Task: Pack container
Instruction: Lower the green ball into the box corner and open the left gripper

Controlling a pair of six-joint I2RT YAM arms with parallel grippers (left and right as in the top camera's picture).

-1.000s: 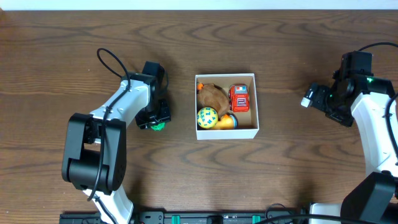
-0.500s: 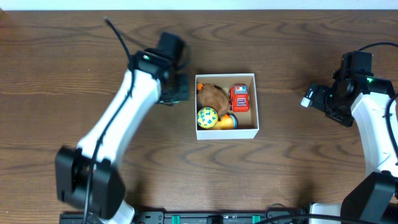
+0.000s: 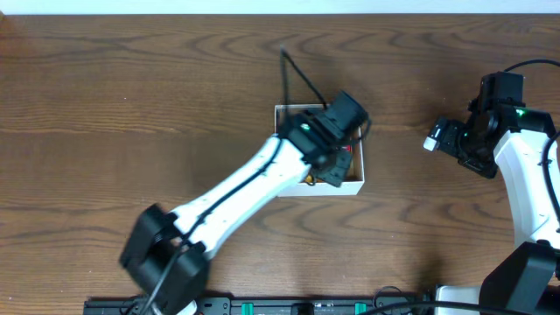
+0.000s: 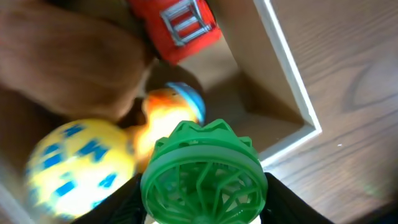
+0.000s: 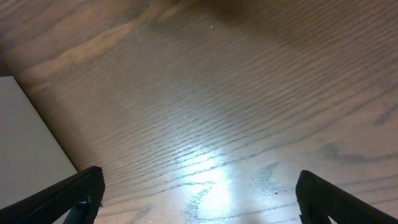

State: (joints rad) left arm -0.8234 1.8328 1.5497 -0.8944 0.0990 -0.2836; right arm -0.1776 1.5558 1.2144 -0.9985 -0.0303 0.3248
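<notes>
**A:** Where is the container in the overhead view?

**B:** The container (image 3: 353, 185) stands near the middle of the worktop (image 3: 105, 96). The left arm (image 3: 245, 188) lies across it and hides almost all the inside, so only a white corner and some of the rim show.

**A:** And the left hand?

**B:** From above I cannot tell what it holds, but its wrist view shows it. The left hand (image 4: 202, 200) is closed around a green toy (image 4: 202, 168), round and ribbed, and hangs above the open container close to one corner.

**A:** What lies inside?

**B:** A red car (image 4: 177, 22) is beside the wall, and there is a yellow ball (image 4: 81, 163) with blue marks. An orange toy (image 4: 169, 107) with a blue patch sits between them. There is also a brown soft thing (image 4: 62, 62), which is blurred.

**A:** The right hand?

**B:** The right hand (image 5: 199, 202) is well apart from the container, at the right side of the worktop. Its wrist view shows the two fingertips spread wide, with the wood grain between them. The overhead view does not show this gap.
</notes>
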